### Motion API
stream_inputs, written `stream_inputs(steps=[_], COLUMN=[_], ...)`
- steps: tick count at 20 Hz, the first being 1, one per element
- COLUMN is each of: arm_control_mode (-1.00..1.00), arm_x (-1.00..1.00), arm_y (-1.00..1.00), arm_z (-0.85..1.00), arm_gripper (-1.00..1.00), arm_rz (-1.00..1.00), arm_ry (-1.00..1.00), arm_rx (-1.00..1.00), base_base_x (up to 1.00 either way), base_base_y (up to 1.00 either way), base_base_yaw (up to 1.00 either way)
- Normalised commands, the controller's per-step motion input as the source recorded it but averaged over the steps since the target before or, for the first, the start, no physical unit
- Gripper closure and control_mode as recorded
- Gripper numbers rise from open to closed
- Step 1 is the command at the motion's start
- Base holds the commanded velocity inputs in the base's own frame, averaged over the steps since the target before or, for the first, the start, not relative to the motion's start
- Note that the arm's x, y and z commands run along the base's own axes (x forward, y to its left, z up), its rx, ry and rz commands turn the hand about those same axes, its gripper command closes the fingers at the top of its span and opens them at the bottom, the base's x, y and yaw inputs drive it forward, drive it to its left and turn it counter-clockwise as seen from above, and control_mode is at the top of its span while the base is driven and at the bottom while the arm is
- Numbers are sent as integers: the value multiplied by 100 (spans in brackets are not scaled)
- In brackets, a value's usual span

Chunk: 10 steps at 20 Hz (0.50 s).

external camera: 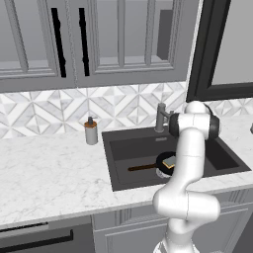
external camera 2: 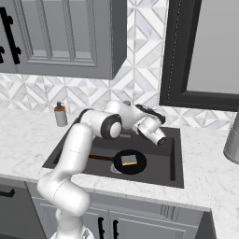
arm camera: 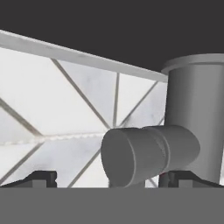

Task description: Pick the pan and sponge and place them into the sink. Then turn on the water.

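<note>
Left base view: marble counter (external camera: 49, 173) rings the sink (external camera: 123, 148) under tiled wall; claw (arm camera: 107, 177) spread wide.

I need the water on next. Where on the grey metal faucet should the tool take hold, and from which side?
Probably the short cylindrical lever jutting sideways from the grey metal faucet. Come at its rounded end from the sink's front, open tool straddling it, since it sticks out clear of the upright post.

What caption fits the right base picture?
Sponge on pan in the sink; arm reaching toward the faucet.
</note>
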Motion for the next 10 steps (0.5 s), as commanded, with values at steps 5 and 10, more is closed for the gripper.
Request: stream_inputs(steps=[5, 10], arm_control_mode=[-100, -100], arm_x=[22, 25], arm_y=[0, 0], arm_z=[3, 17], arm_gripper=[-100, -100], arm_rz=[0, 0], arm_ry=[-1, 0], arm_rx=[5, 11], base_base_x=[0, 0], base_base_y=[0, 0], base_base_yaw=[0, 0])
